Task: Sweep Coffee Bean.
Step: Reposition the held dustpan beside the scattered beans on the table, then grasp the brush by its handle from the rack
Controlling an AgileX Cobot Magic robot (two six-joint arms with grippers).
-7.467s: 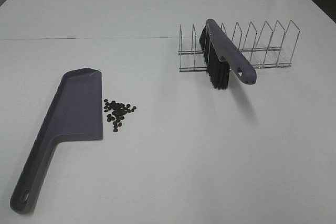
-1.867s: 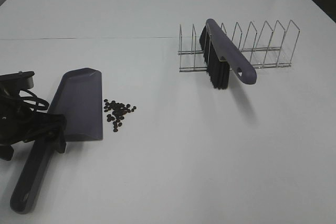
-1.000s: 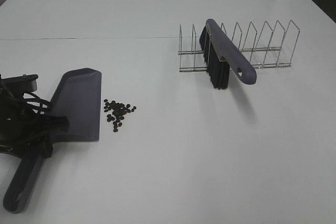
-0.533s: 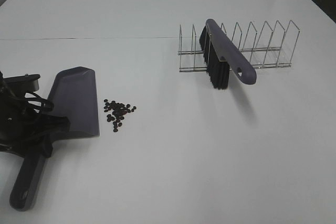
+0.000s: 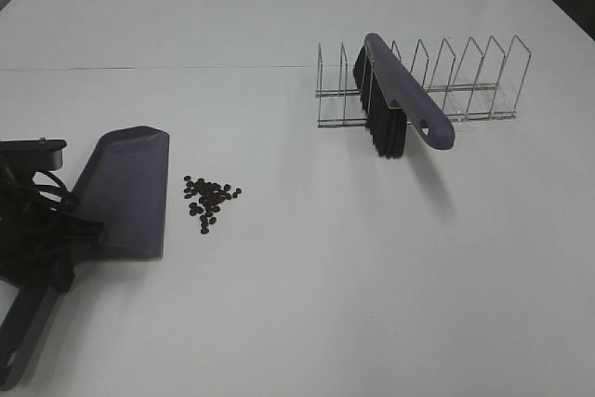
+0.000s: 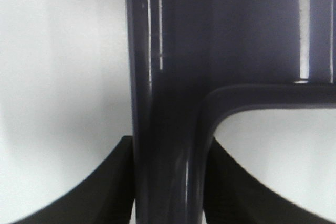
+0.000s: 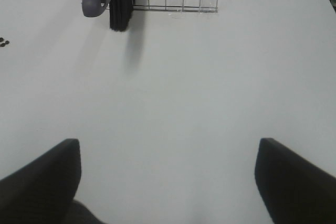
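- The coffee beans lie in a loose dark cluster on the white worktop, left of the middle in the high view.
- Just beside them, on their left, is the purple-grey dustpan. Its long straight edge faces the beans, with a narrow strip of bare worktop between, so the two do not touch.
- The dustpan's handle runs back toward the near left corner of the high view, where its end is cut off by the picture's edge.
- The left fingers are clenched on that handle at the narrow neck where it joins the pan, one black finger on each side (the wrist view shows both pressed flat against it).
- In the high view the left arm is a dark mass of body and cables over the handle. Whether the pan rests on the worktop or hangs just above it, I cannot tell.
- The right fingers are spread wide and hold nothing, with only bare worktop between them.
- The brush sits in a slot near the left end of the wire rack, well apart from the beans. Its black bristles point down, and its purple-grey handle slants out toward the near side.
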